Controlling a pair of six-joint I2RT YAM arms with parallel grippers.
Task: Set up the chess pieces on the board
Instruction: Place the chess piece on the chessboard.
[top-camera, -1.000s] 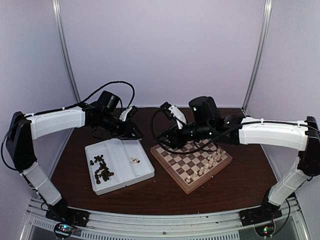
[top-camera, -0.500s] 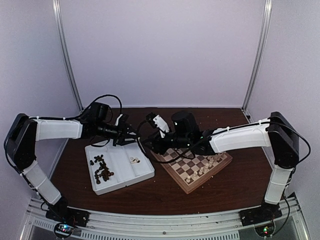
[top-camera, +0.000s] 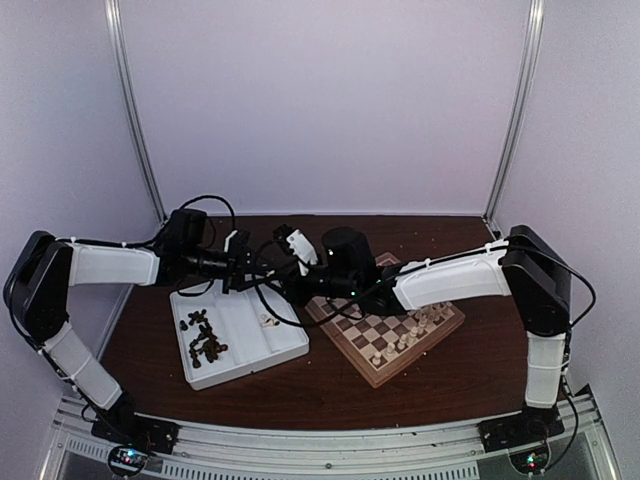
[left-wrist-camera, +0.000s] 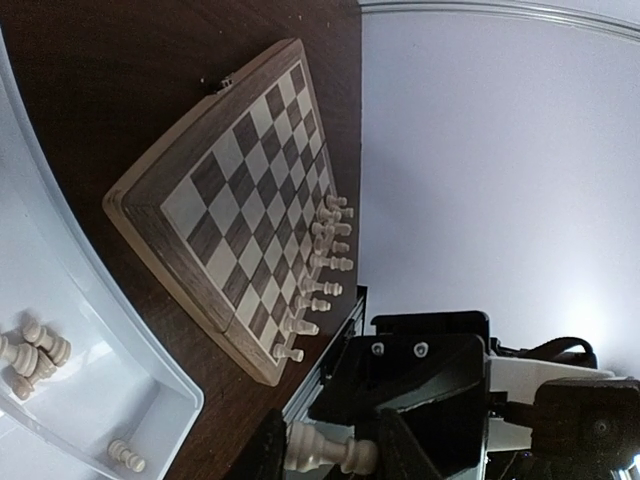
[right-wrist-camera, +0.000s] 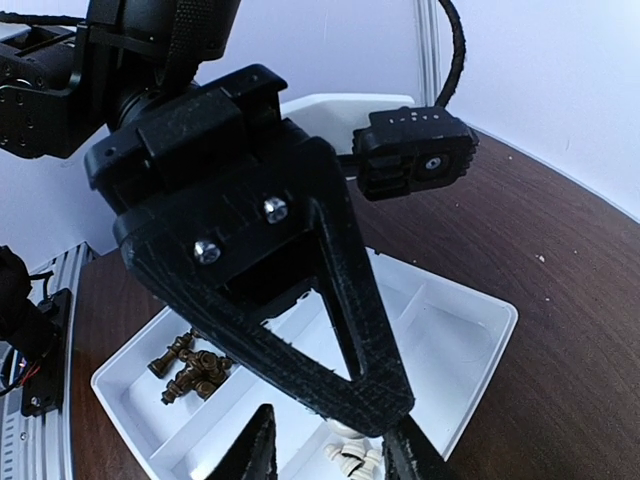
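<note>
My left gripper (top-camera: 258, 275) is shut on a cream-white chess piece (left-wrist-camera: 320, 450), held crosswise between its jaws (left-wrist-camera: 335, 452) above the far right corner of the white tray (top-camera: 278, 345). My right gripper (top-camera: 285, 290) is open, right against the left one; in the right wrist view its jaws (right-wrist-camera: 330, 455) straddle the left gripper's black fingers (right-wrist-camera: 330, 300). The board (top-camera: 340, 350) lies right of the tray, with cream-white pieces (top-camera: 425, 320) in two rows along its right side. It also shows in the left wrist view (left-wrist-camera: 230, 190).
The tray's left compartment holds several dark brown pieces (top-camera: 205, 340), also in the right wrist view (right-wrist-camera: 185, 365). Its right compartment holds a few cream-white pieces (top-camera: 268, 321), seen below my right jaws (right-wrist-camera: 355, 458). Cables hang between the two wrists.
My right arm swung left from over the board to the tray's far right corner and met the left gripper. The left gripper barely moved with its piece.
</note>
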